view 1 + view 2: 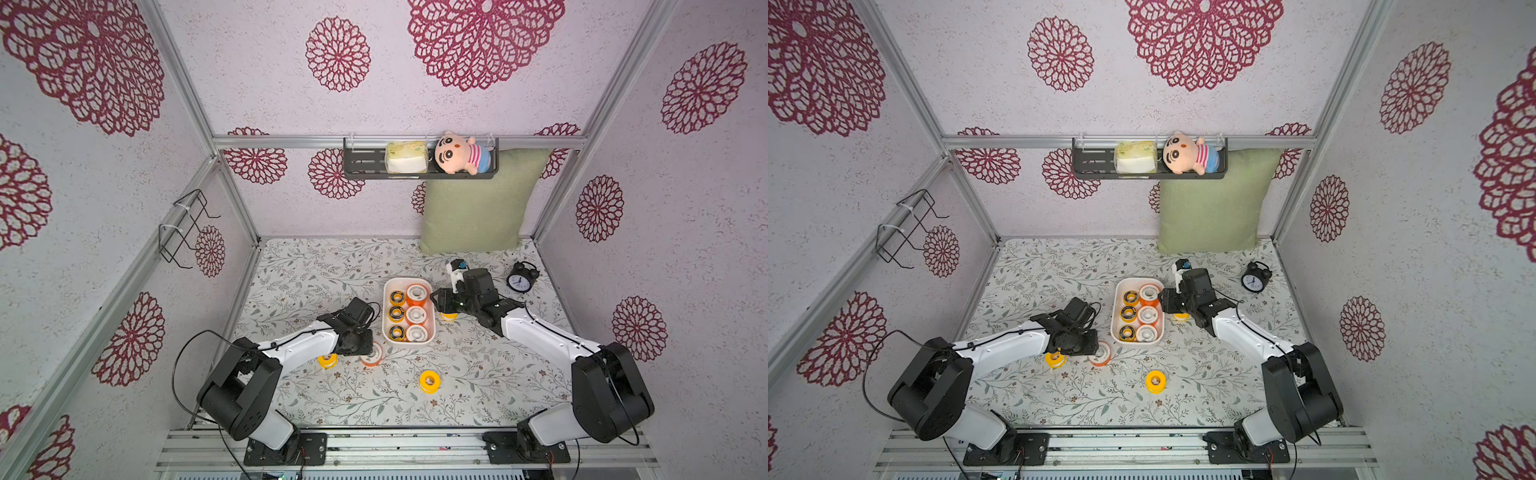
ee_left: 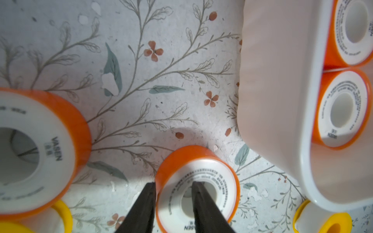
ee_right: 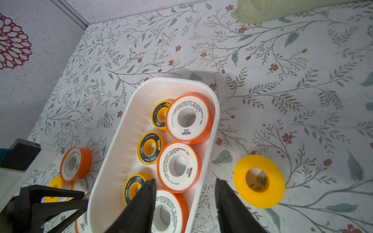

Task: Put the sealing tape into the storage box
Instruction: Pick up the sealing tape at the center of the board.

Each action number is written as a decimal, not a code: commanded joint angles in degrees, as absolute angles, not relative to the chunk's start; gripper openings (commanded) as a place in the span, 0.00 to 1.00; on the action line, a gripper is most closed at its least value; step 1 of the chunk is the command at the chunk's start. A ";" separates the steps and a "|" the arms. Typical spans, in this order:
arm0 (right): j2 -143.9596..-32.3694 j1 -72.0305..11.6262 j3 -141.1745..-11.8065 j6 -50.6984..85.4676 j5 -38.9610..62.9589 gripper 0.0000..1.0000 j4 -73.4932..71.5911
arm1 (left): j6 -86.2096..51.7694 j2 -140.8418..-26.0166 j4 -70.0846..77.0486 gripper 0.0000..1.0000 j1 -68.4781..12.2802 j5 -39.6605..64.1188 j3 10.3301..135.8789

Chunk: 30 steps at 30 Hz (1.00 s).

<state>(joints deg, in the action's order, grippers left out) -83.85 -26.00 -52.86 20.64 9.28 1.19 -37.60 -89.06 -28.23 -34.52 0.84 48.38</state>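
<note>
Sealing tape first: six spools lie in the storage box, three yellow with black ring faces in one row, three orange with white printed faces in the other, packed close; the rest are loose on the cloth.

Your left claw is down on the orange spool; one black finger sits against its outer wall, the other is in the core hole, so the jaws straddle the rim; can't tell whether they're actually pinching. Just ahead of the tips is the box's rounded outer wall, that's the thing in the way; crowding the claw's other side is a second orange spool, blurry and close to the lens, with a yellow spool just beside it.

Your right claw hangs spread and empty across the box's long wall; one finger over the spools inside, the other over the cloth outside; just past that outer finger a flat yellow spool lies hole-up, clear of the box. A lone yellow spool sits on open cloth, well apart from both claws.

Box is smooth white plastic; spools are hard rings, the orange ones stamped VASEN; cloth is matte with a leafy print. Beyond the right claw there's a black twin-bell alarm clock; further back a green woven pillow leans on the wall under a black shelf.
</note>
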 commanded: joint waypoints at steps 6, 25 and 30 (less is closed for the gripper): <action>-82.03 -25.71 -52.73 21.27 9.41 0.54 0.88 | -35.78 -89.76 -30.39 0.37 -35.22 -0.16 49.46; -84.03 -25.72 -52.86 20.29 12.00 0.54 1.30 | -33.73 -95.67 -35.69 0.24 -37.91 -4.85 53.30; -87.25 -25.70 -53.53 19.69 14.19 0.53 2.11 | -33.46 -92.16 -38.00 0.21 -37.97 -7.87 54.81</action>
<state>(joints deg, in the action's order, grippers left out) -85.91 -26.00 -52.88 20.53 11.90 1.21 -34.02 -94.43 -35.62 -37.63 -4.86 53.28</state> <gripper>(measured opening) 0.534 0.296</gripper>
